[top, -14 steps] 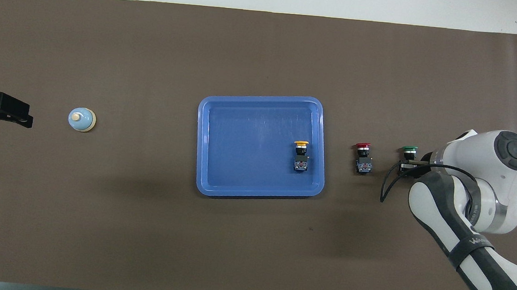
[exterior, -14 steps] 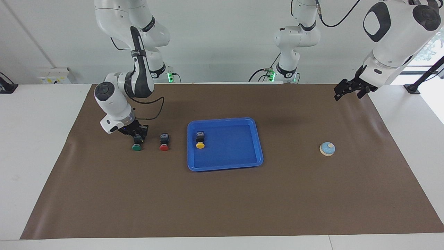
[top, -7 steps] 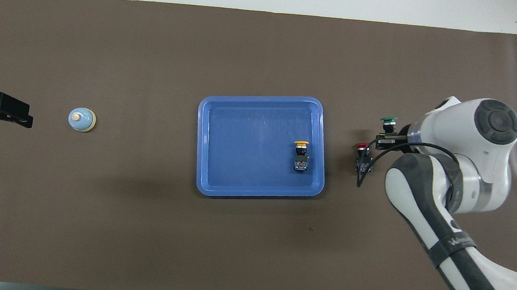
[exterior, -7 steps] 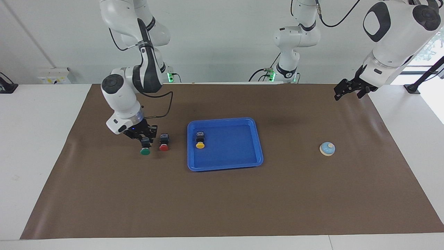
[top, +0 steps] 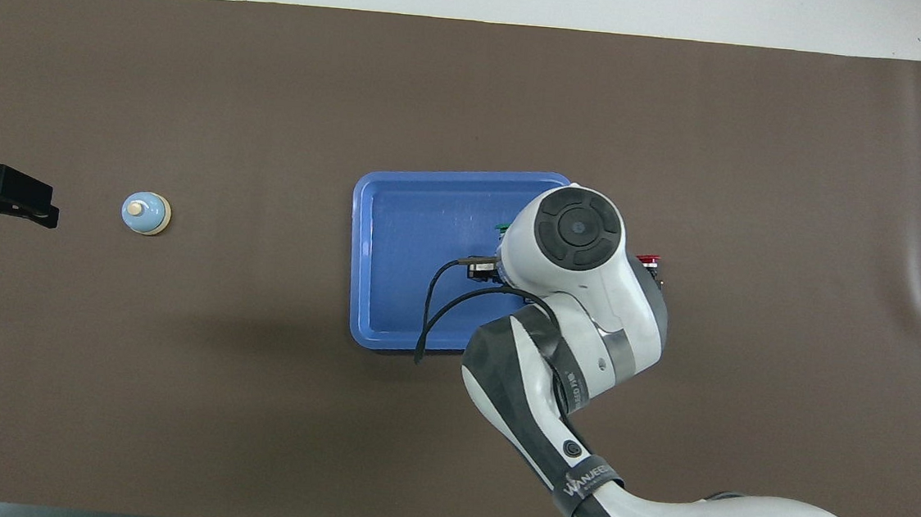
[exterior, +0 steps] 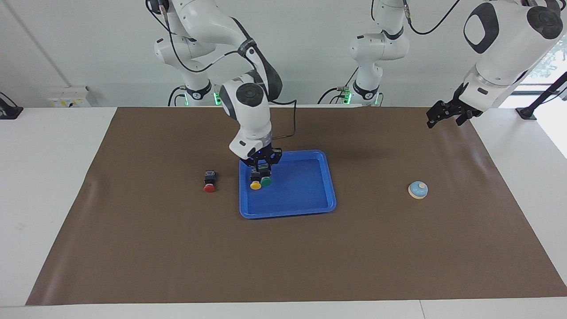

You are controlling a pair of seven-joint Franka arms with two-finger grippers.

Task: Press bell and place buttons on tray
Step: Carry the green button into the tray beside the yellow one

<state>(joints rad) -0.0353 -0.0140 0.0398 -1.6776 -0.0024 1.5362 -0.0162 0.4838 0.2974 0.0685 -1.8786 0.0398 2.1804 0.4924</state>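
Risk: our right gripper [exterior: 264, 171], clamped on the green button [exterior: 266, 180] over the tray [exterior: 310, 206], could knock the yellow button [exterior: 255, 185] just beside it; left gripper [exterior: 447, 114] waits open.

arm shells: glossy white rounded links with dark grey inserts.
joint caps: round dark grey discs with a ringed pattern on the wrist housings.
right arm [exterior: 248, 106]: a black strap around a dark grey forearm panel that bears pale lettering.
cable: thin black lead looping beside the right wrist.
grippers: black; right gripper [exterior: 262, 165], left gripper [exterior: 448, 114].
base lights: green glow at the arm bases.
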